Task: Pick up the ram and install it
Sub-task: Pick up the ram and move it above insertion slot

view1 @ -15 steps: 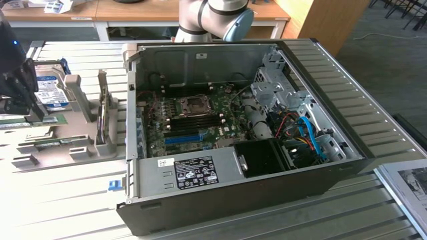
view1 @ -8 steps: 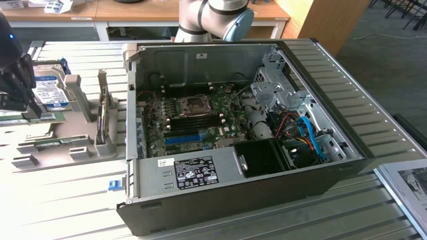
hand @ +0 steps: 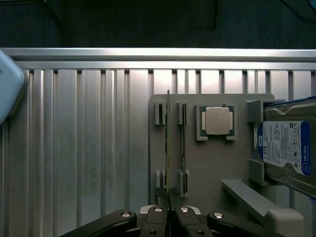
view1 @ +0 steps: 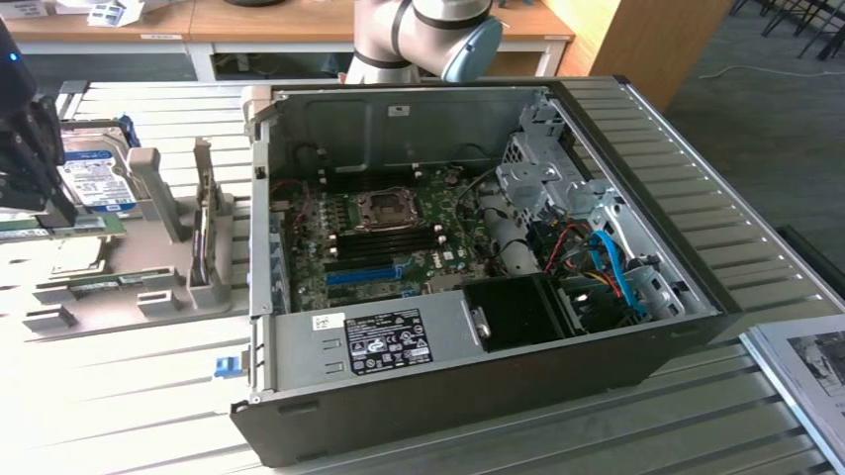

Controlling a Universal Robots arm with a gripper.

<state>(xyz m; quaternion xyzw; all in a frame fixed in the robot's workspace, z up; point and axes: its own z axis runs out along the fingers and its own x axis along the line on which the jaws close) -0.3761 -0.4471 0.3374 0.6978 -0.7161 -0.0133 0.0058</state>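
Wrist view: the claw (hand: 169,211) has its two fingers pressed together on the thin upper edge of the ram (hand: 168,143), pinching it near the middle of its length. The ram is held long edge down, lifted out of the slotted posts of a grey holder (hand: 207,173). Just beside it, in the neighbouring pair of slots, a second thin strip (hand: 183,138) stands the same way, apart from the claw. Next along the holder a square silver processor chip (hand: 217,121) lies flat in its own pocket. Beyond that, a hard drive (hand: 286,148) with a blue-and-white label sits at the holder's end. The holder rests on a ribbed metal worktop (hand: 89,148).

In the exterior view the claw's dark body hangs at the far left of the frame, over the holder, with the hard drive's label just behind it. The ram is therefore well apart from the open computer case (view1: 660,336), which lies on the worktop across the middle and right of the frame. Inside the case, the motherboard (view1: 396,237) sits left of centre with long dark slots running across it. A power supply (view1: 383,341) with a black label sits in the lower middle, and blue cables (view1: 610,259) curl right of centre. The arm (view1: 422,35) rises at the upper middle of the frame.
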